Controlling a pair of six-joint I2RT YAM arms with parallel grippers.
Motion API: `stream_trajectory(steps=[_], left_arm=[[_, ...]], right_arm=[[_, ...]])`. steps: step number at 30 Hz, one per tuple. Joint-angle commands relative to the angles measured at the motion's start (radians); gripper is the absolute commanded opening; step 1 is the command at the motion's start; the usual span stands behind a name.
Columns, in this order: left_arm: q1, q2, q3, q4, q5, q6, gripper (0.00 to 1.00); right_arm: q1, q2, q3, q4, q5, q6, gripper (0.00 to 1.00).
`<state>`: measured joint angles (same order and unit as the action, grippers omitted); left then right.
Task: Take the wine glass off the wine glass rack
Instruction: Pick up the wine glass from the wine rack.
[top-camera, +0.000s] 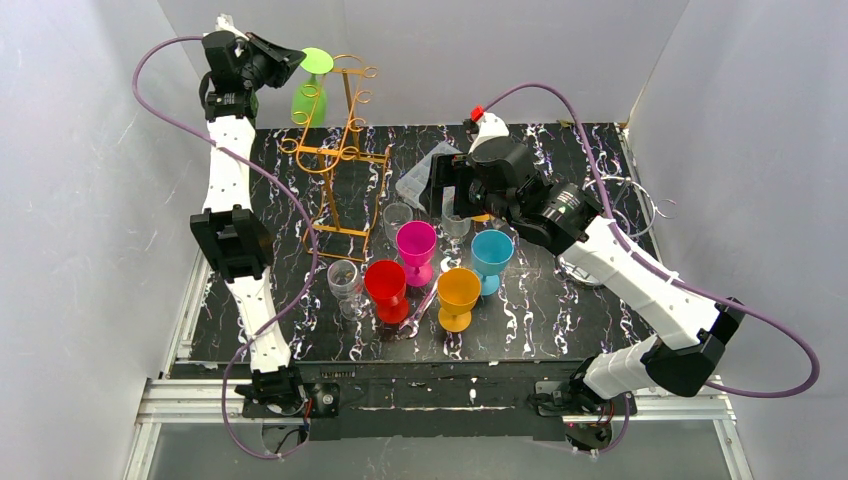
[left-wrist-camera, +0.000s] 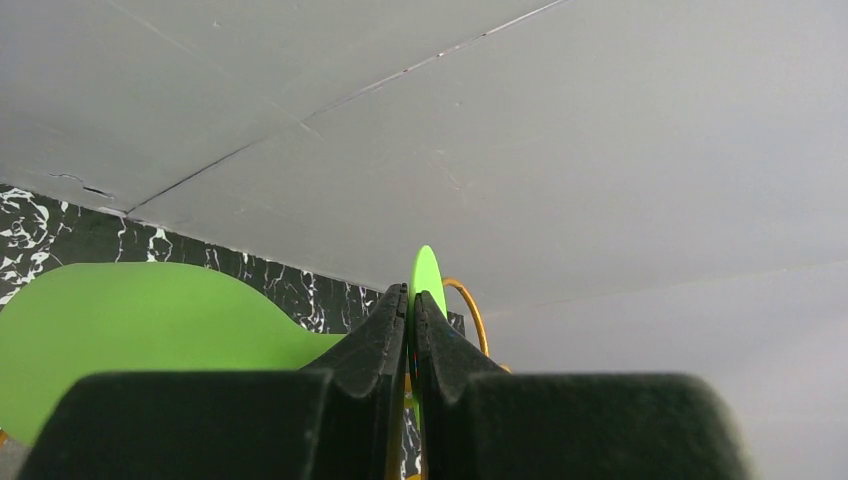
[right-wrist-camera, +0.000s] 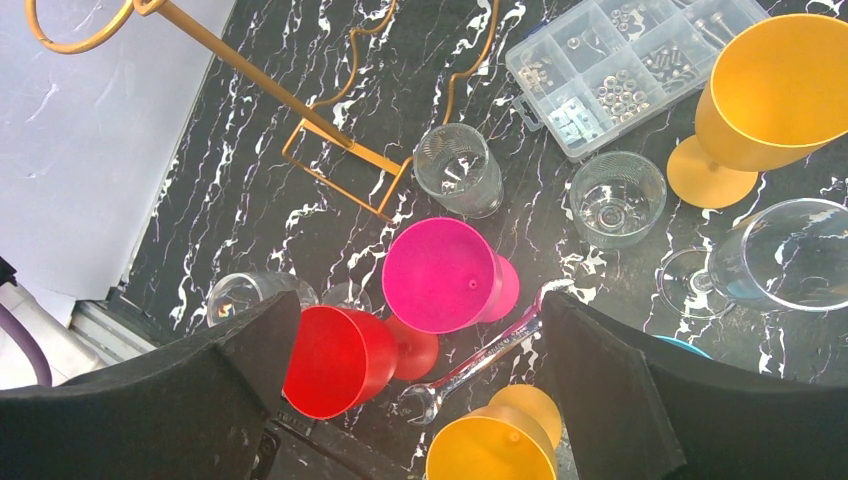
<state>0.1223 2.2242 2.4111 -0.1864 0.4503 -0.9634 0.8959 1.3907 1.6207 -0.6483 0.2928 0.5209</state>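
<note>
At the far left corner of the worktop, the green wine glass (top-camera: 308, 98) hangs upside down on the gold wire rack (top-camera: 345, 150), foot uppermost. The left gripper (top-camera: 290, 60) is pinched on the rim of its flat foot (left-wrist-camera: 425, 272). It looks like light, rigid plastic, smooth enough to swivel in the pinch. The stem next to the foot seems the best hold, since the disc should stop any slipping through. The right gripper (right-wrist-camera: 418, 305) hovers spread and empty over the loose glasses (right-wrist-camera: 445, 275) toward the worktop's middle.

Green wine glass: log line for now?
left gripper: shut on green wine glass foot | location: rack top | right gripper: open, empty
</note>
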Motion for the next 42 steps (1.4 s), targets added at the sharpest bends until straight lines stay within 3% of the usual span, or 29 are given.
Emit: stream_trajectory(steps=[1, 20, 42], left_arm=[[0.007, -0.123, -0.016, 0.028, 0.013, -0.006, 0.00], [0.023, -0.167, -0.026, 0.007, -0.026, 0.036, 0.00], [0.032, -0.070, -0.003, 0.078, -0.010, -0.008, 0.00]], right_arm=[[-0.006, -0.031, -0.002, 0.042, 0.015, 0.009, 1.00], [-0.006, -0.048, -0.005, 0.035, 0.006, 0.014, 1.00], [-0.006, -0.038, 0.004, 0.022, -0.011, 0.018, 1.00]])
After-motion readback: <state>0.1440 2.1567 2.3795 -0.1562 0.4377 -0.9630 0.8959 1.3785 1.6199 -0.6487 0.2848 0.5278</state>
